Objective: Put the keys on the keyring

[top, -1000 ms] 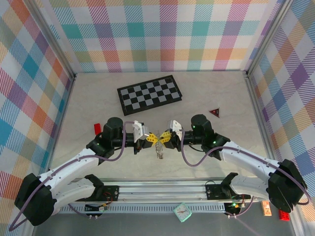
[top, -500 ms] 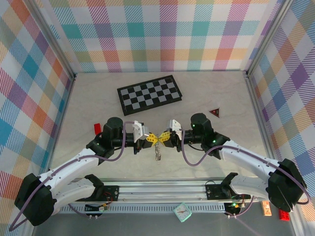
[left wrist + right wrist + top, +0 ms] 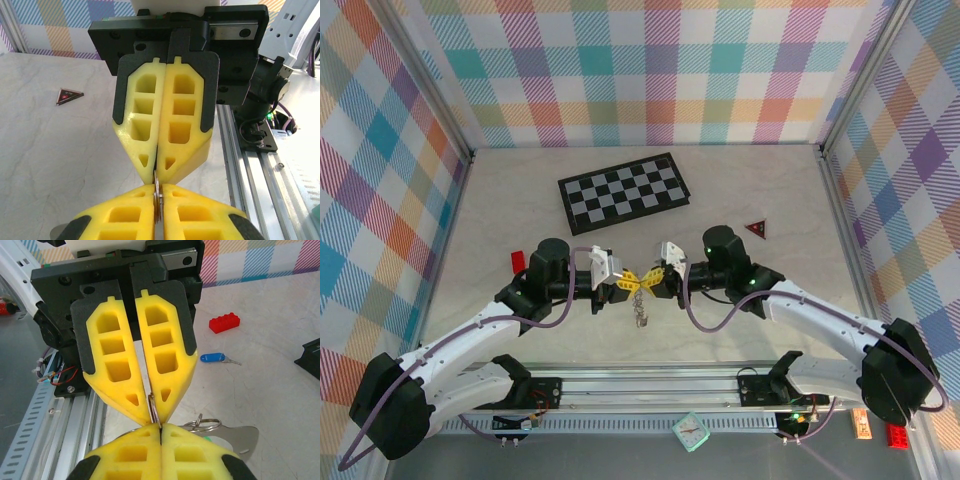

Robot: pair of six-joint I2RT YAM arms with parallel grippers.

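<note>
top external
- left gripper (image 3: 631, 281): fingers pinched narrow, tip to tip with the right gripper (image 3: 651, 284), over the middle of the table (image 3: 770, 320) toward its near edge
- keyring (image 3: 640, 312): hangs between the two sets of tips
- chessboard (image 3: 624, 188): toward the far edge, well apart
- red triangle (image 3: 755, 228): toward the right edge
- red block (image 3: 518, 262): toward the left edge, beside the left arm

left wrist
- left fingers (image 3: 172, 197): closed to a slit on the keyring wire (image 3: 157, 192)
- right gripper (image 3: 159, 171): faces in, fingers pressed together on the same wire

right wrist
- right fingers (image 3: 172, 437): narrow, clamped on the wire
- left gripper (image 3: 152, 412): opposite, nipping the same wire
- blue key (image 3: 215, 358): flat on the table, near the red block (image 3: 224, 323), apart from the keyring
</note>
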